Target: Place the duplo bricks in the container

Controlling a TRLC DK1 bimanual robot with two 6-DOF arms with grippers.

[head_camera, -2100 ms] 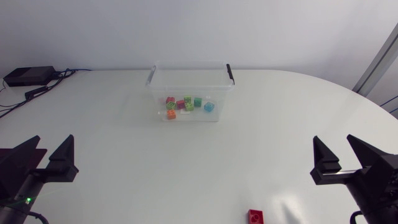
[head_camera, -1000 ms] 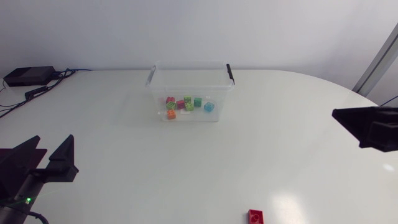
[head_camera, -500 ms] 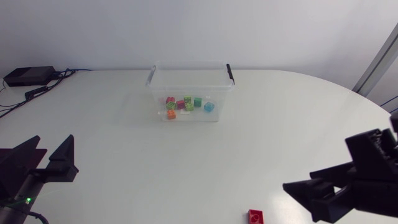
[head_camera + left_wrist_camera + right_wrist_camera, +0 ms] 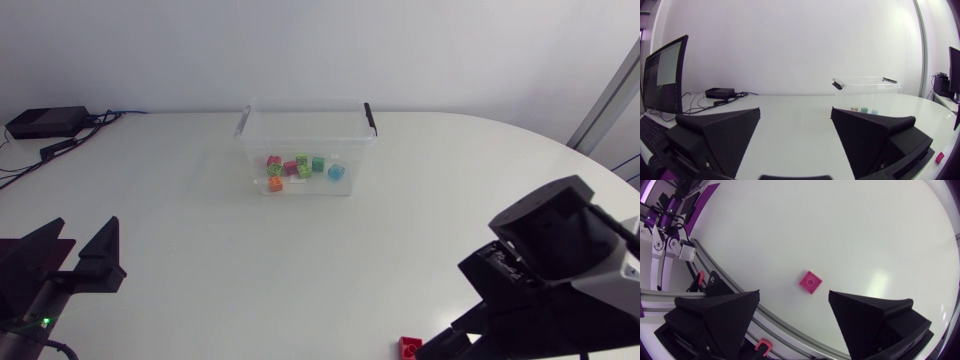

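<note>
A clear plastic container (image 4: pixel 258 128) with black clips stands at the table's far middle, with several coloured duplo bricks (image 4: pixel 302 168) inside. One red brick (image 4: pixel 410 347) lies alone by the table's front edge. My right arm (image 4: pixel 560 268) hangs over it. In the right wrist view that brick (image 4: pixel 810 281) lies on the table below and ahead of my right gripper (image 4: pixel 794 311), whose fingers stand open and apart from it. My left gripper (image 4: pixel 72 262) rests open and empty at the front left. In the left wrist view it (image 4: pixel 795 134) faces the container (image 4: pixel 867 87).
A black box with cables (image 4: pixel 45 122) sits at the far left corner. The table's front edge with a metal rail (image 4: pixel 765 322) runs just beside the red brick. White tabletop stretches between the container and both arms.
My right arm swung from the table's right edge down and inward to the front edge, and now stands above the red brick. The left arm and the bricks have not moved.
</note>
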